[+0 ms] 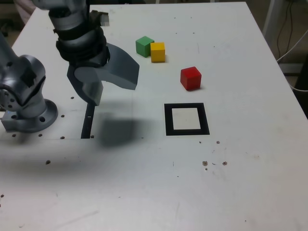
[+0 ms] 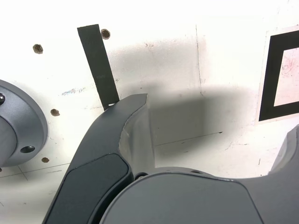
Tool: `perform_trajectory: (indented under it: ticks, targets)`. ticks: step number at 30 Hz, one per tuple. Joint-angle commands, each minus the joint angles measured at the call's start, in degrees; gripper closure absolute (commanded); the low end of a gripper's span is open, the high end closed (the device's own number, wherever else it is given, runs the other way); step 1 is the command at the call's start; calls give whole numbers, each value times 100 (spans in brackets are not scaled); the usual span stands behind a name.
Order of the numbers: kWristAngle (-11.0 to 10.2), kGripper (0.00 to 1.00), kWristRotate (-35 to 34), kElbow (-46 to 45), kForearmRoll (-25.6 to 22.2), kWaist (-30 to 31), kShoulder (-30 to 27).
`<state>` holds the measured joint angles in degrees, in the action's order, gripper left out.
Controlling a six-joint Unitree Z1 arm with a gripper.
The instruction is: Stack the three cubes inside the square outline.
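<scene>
Left to stack: matte red cube (image 1: 191, 79), yellow cube (image 1: 158, 52), green cube (image 1: 144, 46), all on far side of black square outline (image 1: 169, 119); end effector (image 1: 115, 95) apart, empty.

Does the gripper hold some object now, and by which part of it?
Nothing is held: the grey gripper stands open above the white table, with only air between its jaws.

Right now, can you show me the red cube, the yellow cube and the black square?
red cube (image 1: 190, 79): exterior view, its front face
yellow cube (image 1: 158, 54): exterior view, its front face
black square outline (image 1: 186, 132): exterior view, its near edge
</scene>
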<state>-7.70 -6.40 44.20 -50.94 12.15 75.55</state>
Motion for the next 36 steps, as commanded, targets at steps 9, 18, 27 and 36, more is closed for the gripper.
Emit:
perform_trajectory:
  ticks: [9, 18, 27, 36]
  targets:
    - [5, 0, 7, 8, 14, 7, -21]
    - [-2, 0, 16, -8, 11, 7, 12]
    - [-30, 0, 87, 105, 102, 7, 160]
    - [-300, 0, 86, 539, -49, 7, 599]
